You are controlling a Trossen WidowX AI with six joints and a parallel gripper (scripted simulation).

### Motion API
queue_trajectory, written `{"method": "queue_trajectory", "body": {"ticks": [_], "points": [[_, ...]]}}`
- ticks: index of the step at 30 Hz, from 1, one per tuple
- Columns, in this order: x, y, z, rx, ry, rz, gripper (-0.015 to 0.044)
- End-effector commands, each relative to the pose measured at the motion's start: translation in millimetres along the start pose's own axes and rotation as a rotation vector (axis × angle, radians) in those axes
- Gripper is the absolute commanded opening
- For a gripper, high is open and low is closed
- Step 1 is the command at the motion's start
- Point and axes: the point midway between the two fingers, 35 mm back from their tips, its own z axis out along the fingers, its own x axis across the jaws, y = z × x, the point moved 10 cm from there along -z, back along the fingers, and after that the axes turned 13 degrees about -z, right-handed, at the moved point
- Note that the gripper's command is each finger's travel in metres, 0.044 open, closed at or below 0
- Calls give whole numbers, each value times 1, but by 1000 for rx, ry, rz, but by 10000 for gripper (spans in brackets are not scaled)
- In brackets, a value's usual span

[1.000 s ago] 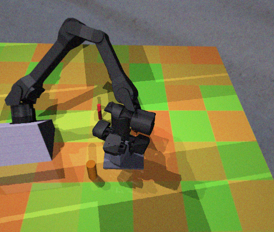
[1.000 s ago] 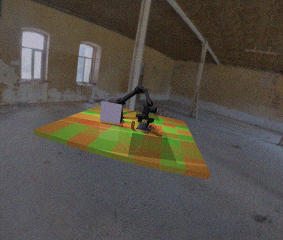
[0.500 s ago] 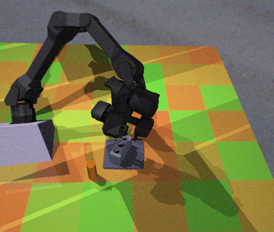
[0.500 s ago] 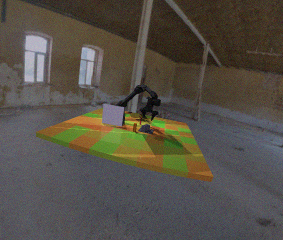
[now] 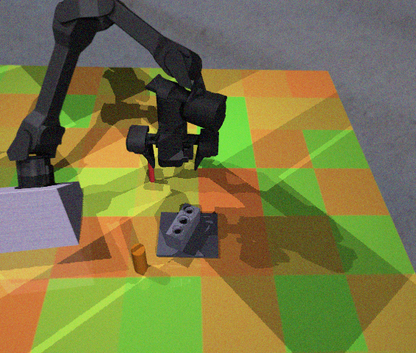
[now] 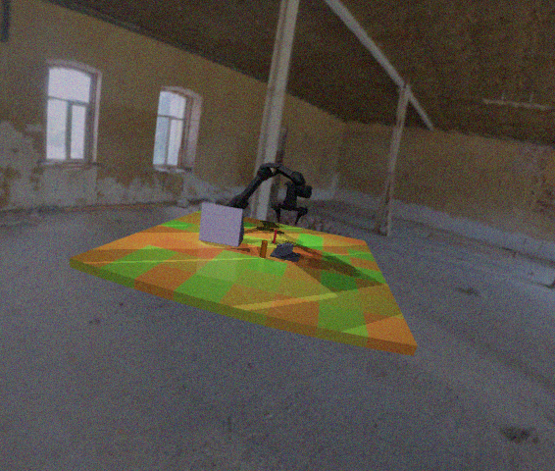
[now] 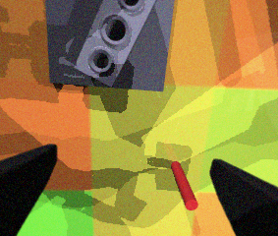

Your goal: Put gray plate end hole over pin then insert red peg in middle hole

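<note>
The gray plate (image 5: 180,225) (image 6: 284,248) (image 7: 108,45) is a thick bar with three holes and rests diagonally on the dark gray base (image 5: 211,251) (image 7: 148,76). No pin shows in its holes, and I cannot tell whether it lies fully flat. The thin red peg (image 5: 152,175) (image 6: 275,235) (image 7: 183,184) stands upright on the table behind the base. My gripper (image 5: 174,167) (image 6: 287,222) (image 7: 136,158) is wide open and empty, above the table near the peg. In the wrist view the peg shows between the fingers, nearer the right one. In the top view one finger hides its top.
An orange cylinder (image 5: 139,259) (image 6: 264,248) stands upright in front of the base, to its left. A large pale lilac box (image 5: 22,220) (image 6: 221,224) stands on the left, in front of the arm's foot. The table's right edge lies well beyond the base.
</note>
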Motion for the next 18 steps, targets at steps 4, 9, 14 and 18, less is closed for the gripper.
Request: {"method": "queue_trajectory", "body": {"ticks": [4, 9, 14, 18], "points": [[-39, -88, 7, 19, -2, -446, 440], [-49, -102, 9, 23, -1, -534, 440], [-49, -101, 9, 23, -1, -534, 440], [-49, -101, 34, 23, -1, -535, 440]]}}
